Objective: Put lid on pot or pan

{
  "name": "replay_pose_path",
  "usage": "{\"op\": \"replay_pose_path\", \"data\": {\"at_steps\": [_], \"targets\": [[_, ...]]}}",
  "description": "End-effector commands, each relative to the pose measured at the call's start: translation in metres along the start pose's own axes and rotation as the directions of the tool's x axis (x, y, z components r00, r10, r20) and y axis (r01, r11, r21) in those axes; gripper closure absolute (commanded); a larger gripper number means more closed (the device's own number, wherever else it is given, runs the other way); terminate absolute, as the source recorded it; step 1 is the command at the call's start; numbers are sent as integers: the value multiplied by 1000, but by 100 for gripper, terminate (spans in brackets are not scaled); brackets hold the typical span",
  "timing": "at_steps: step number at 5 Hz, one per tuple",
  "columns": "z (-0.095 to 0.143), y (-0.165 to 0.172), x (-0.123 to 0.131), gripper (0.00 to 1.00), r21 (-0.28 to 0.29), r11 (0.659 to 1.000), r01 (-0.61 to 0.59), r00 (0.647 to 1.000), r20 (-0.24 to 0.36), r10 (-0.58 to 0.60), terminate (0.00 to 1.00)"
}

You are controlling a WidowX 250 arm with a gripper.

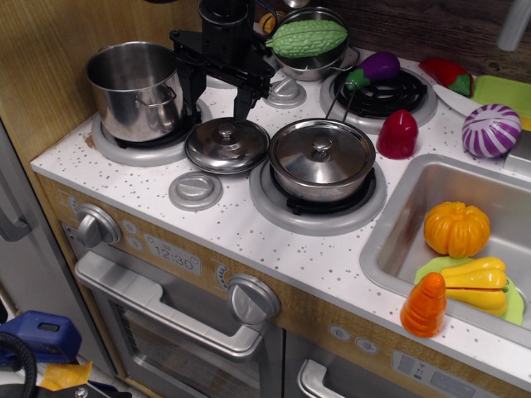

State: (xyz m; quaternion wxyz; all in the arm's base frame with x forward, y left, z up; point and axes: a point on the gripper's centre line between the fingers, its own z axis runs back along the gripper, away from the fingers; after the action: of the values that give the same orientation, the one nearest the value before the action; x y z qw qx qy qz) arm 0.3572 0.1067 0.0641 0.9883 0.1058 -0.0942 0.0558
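The round steel lid (226, 146) with a small centre knob lies flat on the white counter, between the left burner and the front burner. The tall open steel pot (137, 87) stands on the left burner, with no lid on it. My black gripper (216, 108) hangs just above and behind the lid, its two fingers spread apart and empty, one finger close to the pot's handle. A shallow steel pan (322, 159) on the front burner carries its own similar lid.
Grey plastic discs lie at the counter's front (196, 191) and behind the pan (286, 91). A steel bowl with a green toy vegetable (307, 37) stands at the back. A toy eggplant (377, 66), red pepper (398, 134) and purple cabbage (491, 130) lie nearby. The sink (398, 215) at right holds toy food.
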Motion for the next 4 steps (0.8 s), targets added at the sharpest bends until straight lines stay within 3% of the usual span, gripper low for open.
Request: {"op": "replay_pose_path", "data": {"at_steps": [1, 4], "targets": [[0, 0, 0, 0, 0, 1000, 0, 1000, 0, 0, 0], [-16, 6, 6, 0, -36, 999, 10, 1000, 7, -10, 0]]}}
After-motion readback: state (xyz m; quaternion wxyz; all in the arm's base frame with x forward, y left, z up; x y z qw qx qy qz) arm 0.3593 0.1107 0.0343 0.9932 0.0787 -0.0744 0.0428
